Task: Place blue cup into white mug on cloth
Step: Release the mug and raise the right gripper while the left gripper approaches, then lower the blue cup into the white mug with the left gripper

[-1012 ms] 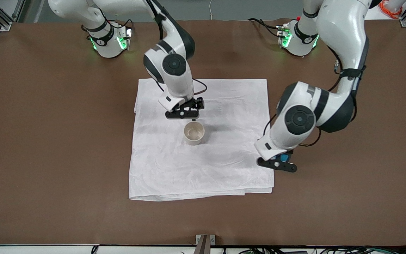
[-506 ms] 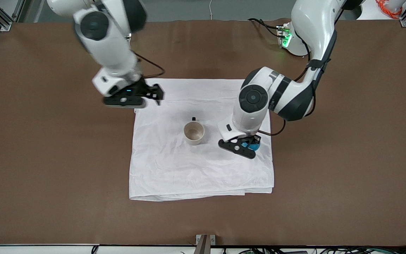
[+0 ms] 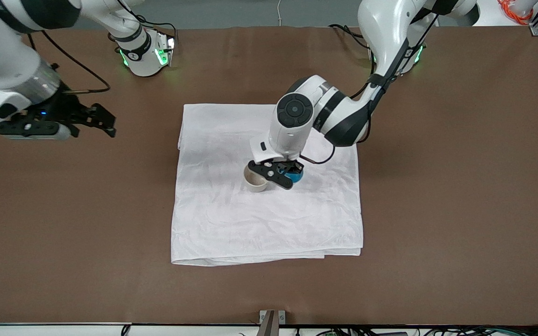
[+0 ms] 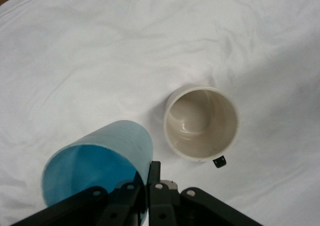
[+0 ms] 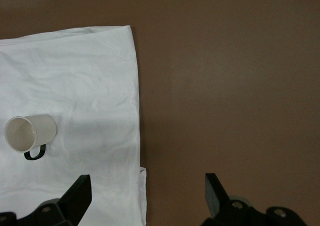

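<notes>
The white mug (image 3: 254,180) stands upright on the cloth (image 3: 269,224), near its middle, its black handle hidden in the front view. My left gripper (image 3: 288,177) is shut on the wall of the blue cup (image 3: 297,177) and holds it tilted in the air, just beside the mug on the left arm's side. In the left wrist view the blue cup (image 4: 95,166) is pinched at its rim by the gripper (image 4: 146,186), next to the empty mug (image 4: 201,123). My right gripper (image 3: 105,122) is open and empty over bare table. The right wrist view shows the mug (image 5: 30,133) and the cloth (image 5: 85,85).
The brown table (image 3: 437,210) surrounds the cloth on all sides. The cloth's folded edge (image 3: 269,259) lies nearest the front camera. Both robot bases stand along the table's back edge.
My left gripper has carried the blue cup from the cloth's edge on the left arm's side to right beside the mug. My right arm has swung away off the cloth, toward its own end of the table.
</notes>
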